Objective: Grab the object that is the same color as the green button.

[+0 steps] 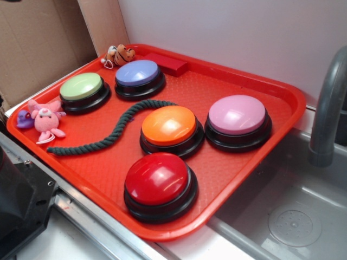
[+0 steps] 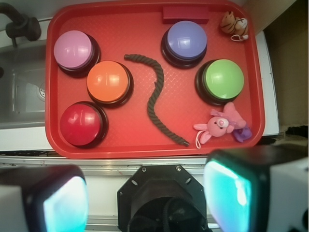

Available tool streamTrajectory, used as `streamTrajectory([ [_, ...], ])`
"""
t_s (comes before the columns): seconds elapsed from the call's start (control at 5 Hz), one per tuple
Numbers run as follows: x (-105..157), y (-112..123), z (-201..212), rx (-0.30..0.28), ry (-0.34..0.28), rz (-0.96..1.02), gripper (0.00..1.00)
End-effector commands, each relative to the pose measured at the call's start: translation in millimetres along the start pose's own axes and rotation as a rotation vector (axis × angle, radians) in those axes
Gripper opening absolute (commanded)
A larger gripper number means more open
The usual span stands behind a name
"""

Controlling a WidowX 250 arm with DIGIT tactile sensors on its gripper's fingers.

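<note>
on the red tray (image 2: 145,29), green rope (image 2: 155,99) running near-to-far between buttons, pincer (image 2: 145,193) wide open, empty

Plain white wall (image 1: 227,32) across the upper right of the exterior view. Brown cardboard panel (image 1: 32,49) filling the upper left corner. Stainless steel sink (image 1: 293,216) at lower right, with round drain and grey faucet (image 1: 328,108) rising at the right edge. Soft, even lighting, faint reflections on metal.
</note>
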State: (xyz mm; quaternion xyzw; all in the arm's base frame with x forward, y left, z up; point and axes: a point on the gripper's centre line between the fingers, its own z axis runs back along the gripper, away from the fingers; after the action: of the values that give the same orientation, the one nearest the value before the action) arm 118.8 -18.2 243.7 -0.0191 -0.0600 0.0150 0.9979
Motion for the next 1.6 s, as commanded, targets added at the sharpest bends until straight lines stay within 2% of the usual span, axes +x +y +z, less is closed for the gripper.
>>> streamTrajectory([
  [0.0, 0.0, 0.0, 0.0, 0.0, 0.0, 0.0, 1.0],
  [0.2, 7.4, -5.9, -20.8, 0.084, -0.051, -0.104, 1.0],
  [0.4, 14.4, -8.1, -51.0, 0.111, -0.072, -0.235, 1.0],
  [0.6, 19.0, -4.2, -76.3, 0.101, -0.086, -0.273, 1.0],
  [0.8, 24.7, 7.4, -114.6, 0.12, -0.111, -0.332, 1.0],
  [1.0, 23.3, 9.0, -144.3, 0.07, -0.096, -0.372, 1.0],
  [1.2, 21.0, 15.2, -177.1, 0.052, -0.053, -0.376, 1.0],
  [1.4, 15.6, 20.8, -197.7, 0.085, -0.017, -0.399, 1.0],
])
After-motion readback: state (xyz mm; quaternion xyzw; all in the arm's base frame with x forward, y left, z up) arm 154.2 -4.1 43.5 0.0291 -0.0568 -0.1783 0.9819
